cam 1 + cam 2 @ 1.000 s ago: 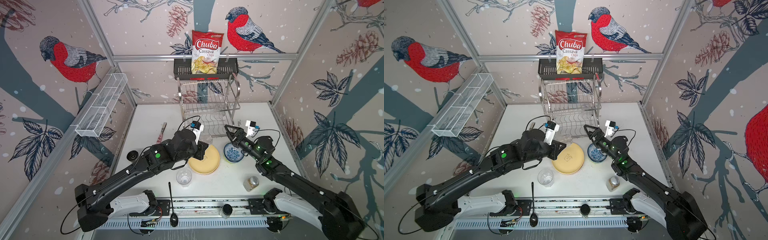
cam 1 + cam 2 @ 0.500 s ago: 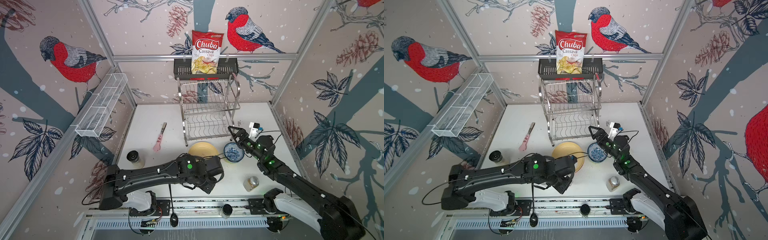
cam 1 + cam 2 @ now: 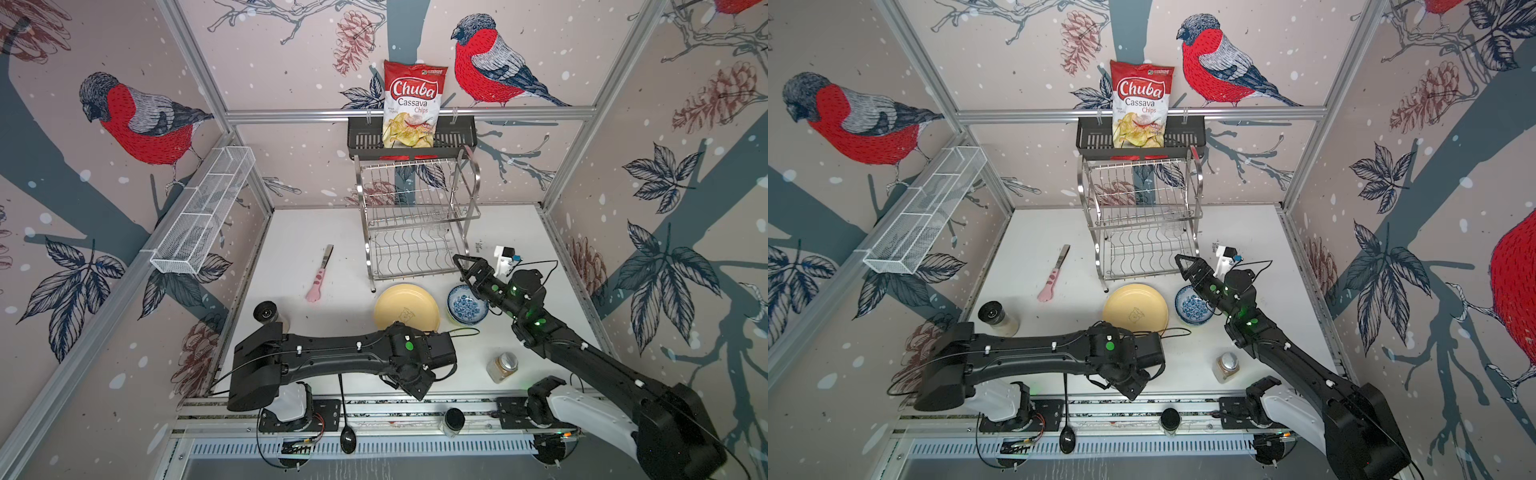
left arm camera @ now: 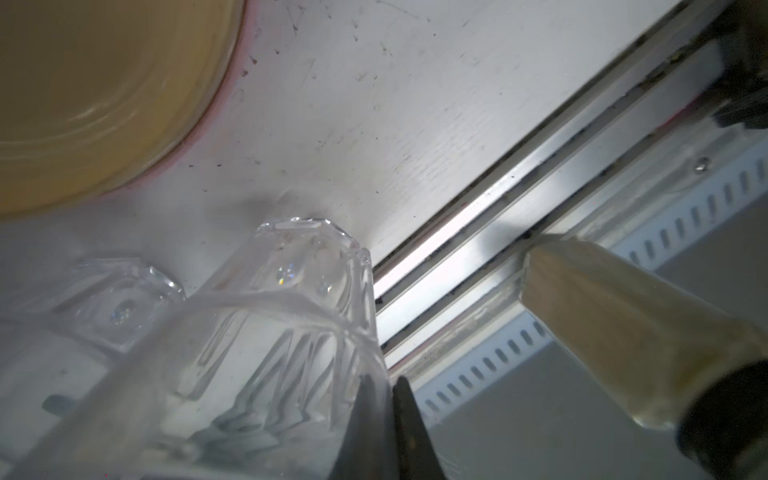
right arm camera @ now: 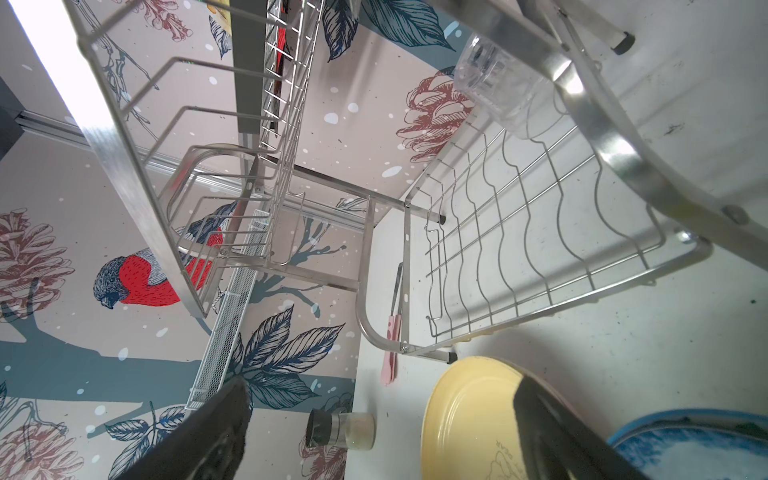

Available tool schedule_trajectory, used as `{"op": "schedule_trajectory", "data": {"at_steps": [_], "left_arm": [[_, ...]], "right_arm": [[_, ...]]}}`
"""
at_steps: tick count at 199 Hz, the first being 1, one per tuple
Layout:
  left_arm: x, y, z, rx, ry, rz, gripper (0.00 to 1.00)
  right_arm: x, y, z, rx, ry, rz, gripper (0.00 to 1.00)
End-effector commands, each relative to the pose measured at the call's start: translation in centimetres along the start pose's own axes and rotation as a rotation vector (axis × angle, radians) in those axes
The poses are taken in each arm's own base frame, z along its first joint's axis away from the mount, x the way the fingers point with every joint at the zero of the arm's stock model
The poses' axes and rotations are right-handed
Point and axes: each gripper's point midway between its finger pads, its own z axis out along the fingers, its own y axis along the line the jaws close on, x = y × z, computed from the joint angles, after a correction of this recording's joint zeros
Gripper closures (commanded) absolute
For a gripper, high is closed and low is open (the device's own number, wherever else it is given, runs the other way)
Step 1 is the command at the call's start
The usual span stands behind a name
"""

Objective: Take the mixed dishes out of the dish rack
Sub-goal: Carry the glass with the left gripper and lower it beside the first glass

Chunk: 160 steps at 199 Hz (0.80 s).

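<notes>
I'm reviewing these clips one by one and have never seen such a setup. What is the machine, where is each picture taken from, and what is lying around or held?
Two black robot arms work at a white table. Two pictures look down from above, nearly alike; the other two are taken from the arms' wrists. On the table lie a yellow plate, a blue bowl, a pink-handled knife and a spice jar. The left end effector is shut on a clear glass, beside a second glass on the table. The right end effector is open and empty by the steel dish rack, where a third glass sits.
</notes>
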Motion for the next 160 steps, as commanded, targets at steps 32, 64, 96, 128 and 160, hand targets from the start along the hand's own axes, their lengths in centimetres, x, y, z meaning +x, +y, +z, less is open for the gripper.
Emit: {"op": "schedule_trajectory", "data": {"at_steps": [32,64,96,128,160], "left_arm": [[-0.9,1.0,1.7,-0.113,0.018,0.060,1.00],[-1.3,1.7,2.2,-0.171,0.032,0.081,1.00],[-1.5,1.7,2.4,-0.179,0.037,0.089,0.83],[-2.0,1.7,1.8,-0.181,0.016,0.086,0.68],[-2.5,2.0,0.7,-0.192,-0.015,0.071,0.58]], "right_arm": [[-0.3,0.6,0.2,-0.025,0.002,0.003,0.01],[-0.3,0.5,0.3,-0.023,0.006,0.007,0.01],[-0.3,0.2,0.4,-0.018,0.011,0.008,0.01],[-0.2,0.1,0.4,-0.017,0.013,0.012,0.01],[-0.2,0.1,0.4,-0.020,0.018,0.010,0.01]]}}
